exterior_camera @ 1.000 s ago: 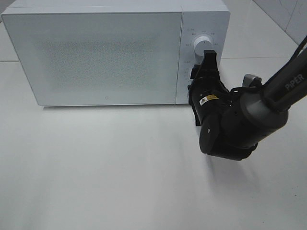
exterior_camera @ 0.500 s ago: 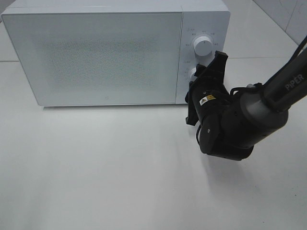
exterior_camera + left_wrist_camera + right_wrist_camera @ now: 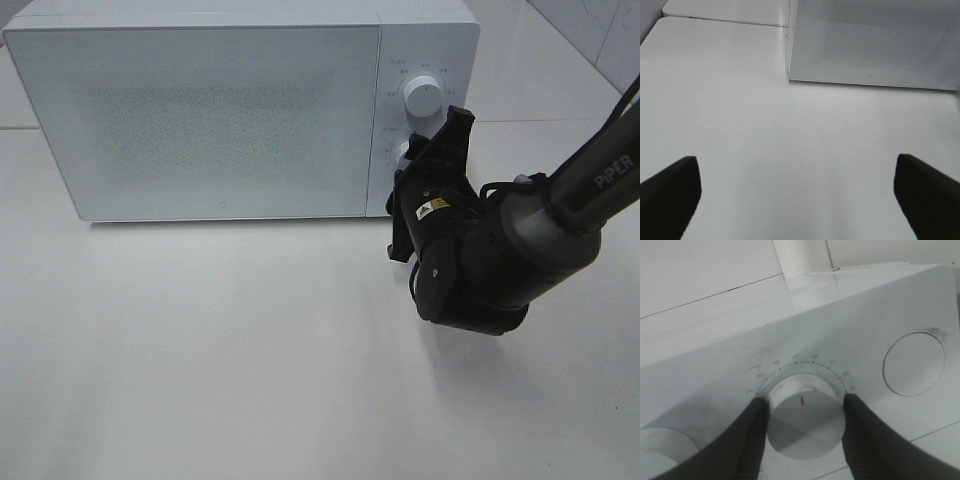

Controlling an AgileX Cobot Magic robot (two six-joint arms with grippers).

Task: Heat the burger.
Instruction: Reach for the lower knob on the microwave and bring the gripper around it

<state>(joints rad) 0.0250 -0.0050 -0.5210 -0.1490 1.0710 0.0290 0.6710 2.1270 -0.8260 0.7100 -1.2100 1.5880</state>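
Note:
The burger is hidden; no view shows it. The white microwave [image 3: 220,110] stands at the back with its door shut. My right gripper [image 3: 428,150] is at the control panel, shut on the lower knob [image 3: 402,152]. In the right wrist view its two fingers [image 3: 754,440] clasp that knob [image 3: 805,422] from both sides, and the knob's red mark points towards the numbers on the dial. My left gripper [image 3: 800,195] is open and empty above the bare table, facing the microwave's front [image 3: 875,40]. It does not show in the exterior view.
The upper knob [image 3: 424,97] sits above the held one. A round button [image 3: 914,365] is on the panel beside the held knob. The white table [image 3: 200,340] lies in front of the microwave. The right arm [image 3: 520,240] reaches in from the right.
My right gripper has rolled clockwise on the lower knob since one second ago; its upper finger now leans right. Nothing has moved in the last half second.

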